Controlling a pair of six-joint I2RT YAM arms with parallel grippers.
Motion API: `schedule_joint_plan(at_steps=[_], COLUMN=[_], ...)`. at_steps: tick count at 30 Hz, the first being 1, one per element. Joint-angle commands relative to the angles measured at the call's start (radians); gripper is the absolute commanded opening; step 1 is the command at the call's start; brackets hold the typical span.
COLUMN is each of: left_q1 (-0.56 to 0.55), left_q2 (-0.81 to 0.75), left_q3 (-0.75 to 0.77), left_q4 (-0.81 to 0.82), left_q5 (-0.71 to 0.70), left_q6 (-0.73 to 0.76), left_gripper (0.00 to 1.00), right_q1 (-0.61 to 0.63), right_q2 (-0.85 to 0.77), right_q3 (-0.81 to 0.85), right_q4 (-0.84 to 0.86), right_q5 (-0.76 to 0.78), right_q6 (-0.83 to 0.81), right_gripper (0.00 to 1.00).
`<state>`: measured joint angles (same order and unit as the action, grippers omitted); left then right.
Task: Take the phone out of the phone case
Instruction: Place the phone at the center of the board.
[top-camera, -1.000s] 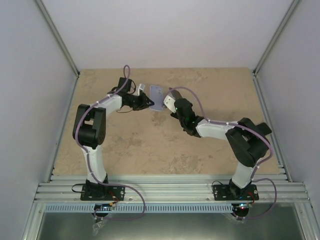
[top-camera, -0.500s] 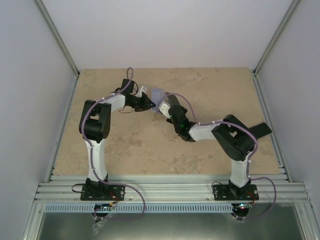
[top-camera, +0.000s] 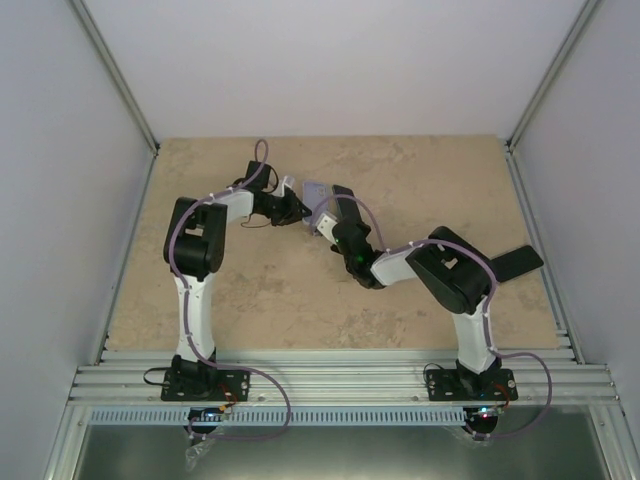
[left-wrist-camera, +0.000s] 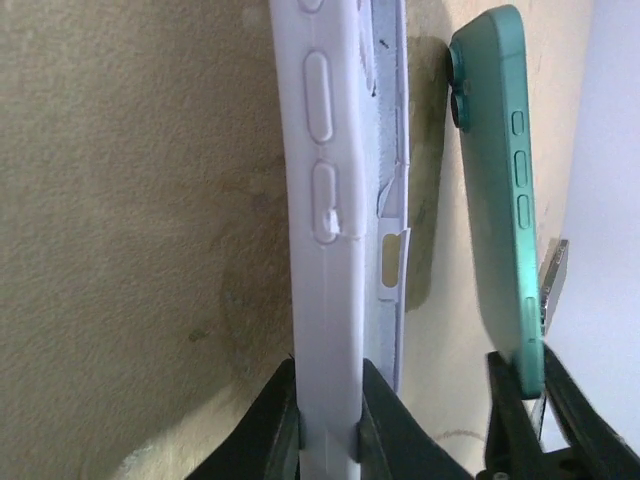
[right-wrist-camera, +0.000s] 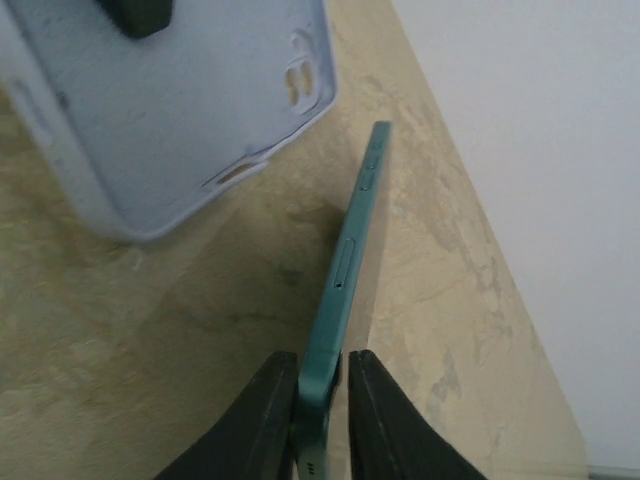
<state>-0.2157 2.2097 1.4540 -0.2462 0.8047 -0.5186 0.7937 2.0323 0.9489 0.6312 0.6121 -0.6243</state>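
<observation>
Top external view, from the near edge outward: both arms are folded in tighter than a second ago; the right arm's elbow has swung leftward and its forearm now lies across the middle of the beige stone-patterned table (top-camera: 440, 170); the left arm stands more upright; the two wrists have closed up on each other toward the far edge, left of centre.

There the left gripper (top-camera: 296, 208) is clamped narrowly on the lower edge of the pale lilac silicone phone case (top-camera: 316, 188), which shows less of its broad face than it did a second ago; in the left wrist view the case stands on edge between the black fingers (left-wrist-camera: 275, 425), its button bumps and side cut-out facing the camera.

The right gripper (right-wrist-camera: 320, 395) is pinched shut on the lower end of the dark green slab-shaped phone (right-wrist-camera: 345, 265), held edge-on with its side buttons showing; the left wrist view puts the phone just beside the case and not touching it, with bare table showing in the gap between them.

By my reading the phone is now fully clear of the case, each in its own gripper above the far part of the table; the extraction itself looks done, and only parting them further or setting them down seems left.
</observation>
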Motion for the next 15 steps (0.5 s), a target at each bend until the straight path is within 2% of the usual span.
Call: schedule_joint_plan(at_steps=[1, 4, 7, 9, 12, 15], left_q1=[0.001, 0.002, 0.002, 0.003, 0.003, 0.003], left_q2=[0.023, 0.024, 0.024, 0.019, 0.007, -0.019], left_q3=[0.028, 0.027, 0.026, 0.027, 0.025, 0.018], left_q4=[0.03, 0.025, 0.024, 0.019, 0.004, -0.021], left_q5=[-0.01, -0.025, -0.034, -0.045, -0.057, -0.078], left_q6=[-0.01, -0.012, -0.014, -0.014, -0.007, 0.01], left_gripper=[0.14, 0.19, 0.23, 0.31, 0.45, 0.54], right_q1=[0.012, 0.017, 0.02, 0.022, 0.023, 0.024], right_q2=[0.028, 0.03, 0.024, 0.021, 0.001, -0.03], right_q3=[0.004, 0.008, 0.007, 0.006, 0.01, 0.022], right_q4=[0.027, 0.012, -0.011, -0.028, -0.062, -0.122], right_q5=[0.014, 0.012, 0.004, 0.0, -0.018, -0.044], right_q6=[0.029, 0.037, 0.056, 0.067, 0.083, 0.111], right_gripper=[0.18, 0.31, 0.33, 0.34, 0.43, 0.49])
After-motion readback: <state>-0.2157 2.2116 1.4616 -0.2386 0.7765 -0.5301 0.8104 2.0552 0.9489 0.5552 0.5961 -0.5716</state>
